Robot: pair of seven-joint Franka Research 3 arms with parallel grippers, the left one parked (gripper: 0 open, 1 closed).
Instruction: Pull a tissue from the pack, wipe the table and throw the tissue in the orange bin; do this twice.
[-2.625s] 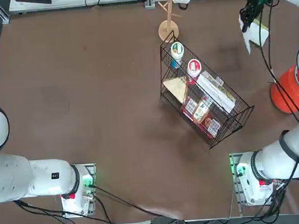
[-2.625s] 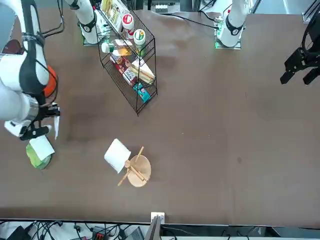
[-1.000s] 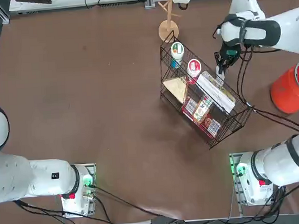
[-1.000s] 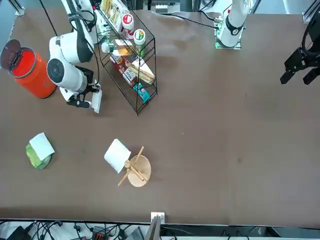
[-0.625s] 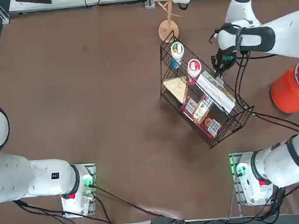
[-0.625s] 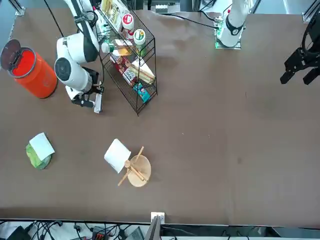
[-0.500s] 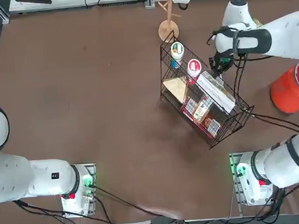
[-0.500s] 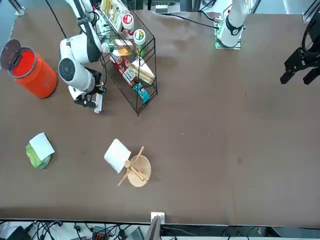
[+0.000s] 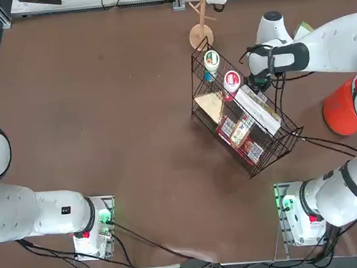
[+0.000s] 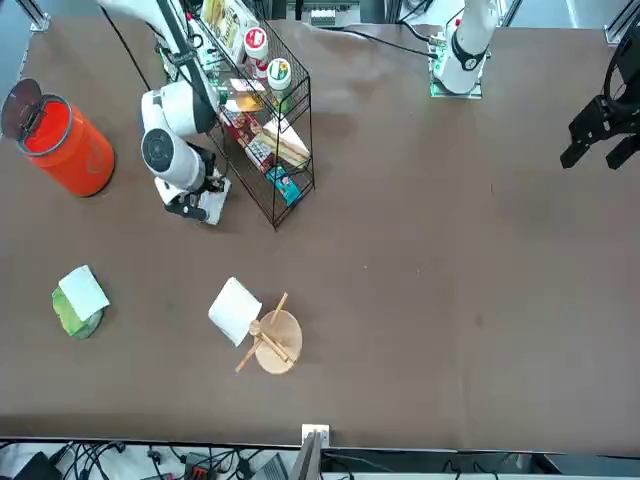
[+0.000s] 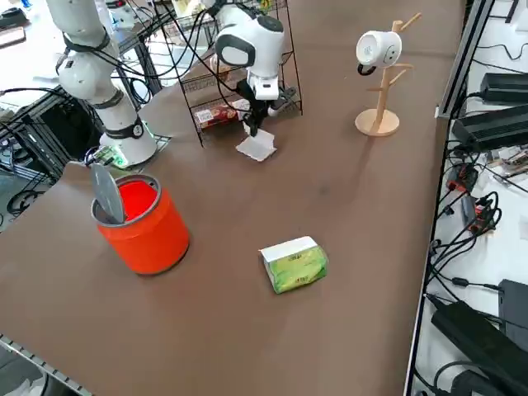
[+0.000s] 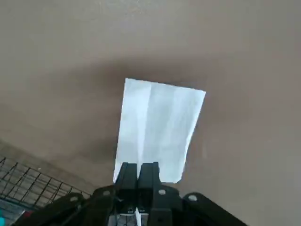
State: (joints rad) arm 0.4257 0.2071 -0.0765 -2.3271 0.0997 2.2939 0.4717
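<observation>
**My right gripper (image 12: 140, 165) is closed on a white tissue (image 12: 157, 127), near the wire basket (image 12: 30, 186)**

In the top view, my right arm (image 9: 334, 43) comes in from the right side and reaches across to the left, and its wrist is bent downward. My gripper is under this wrist, close to the edge of the basket. The orange bin (image 9: 341, 111) is to the right of my gripper and a little nearer to the bases. The green pack (image 9: 303, 29) is partly covered by my arm; it lies to the right of my gripper and farther from the bases.

In the front view, my forearm slopes down to the table (image 10: 400, 300), and the tissue shows at my gripper as a pale piece. The pack is well apart from my gripper, with its whitish face turned up.

In the right side view, my hand points downward, and the tissue spreads below my fingertips. I cannot tell how much of it touches the table. The pack's long axis runs diagonally in this view, from lower left to upper right. The bin stands upright, with its lid (image 11: 107, 194) raised.

In the right wrist view, my two fingers are together and clamp the tissue at one end. Its long axis goes forward from the fingertips, slightly slanted, and a fold runs along it.
</observation>
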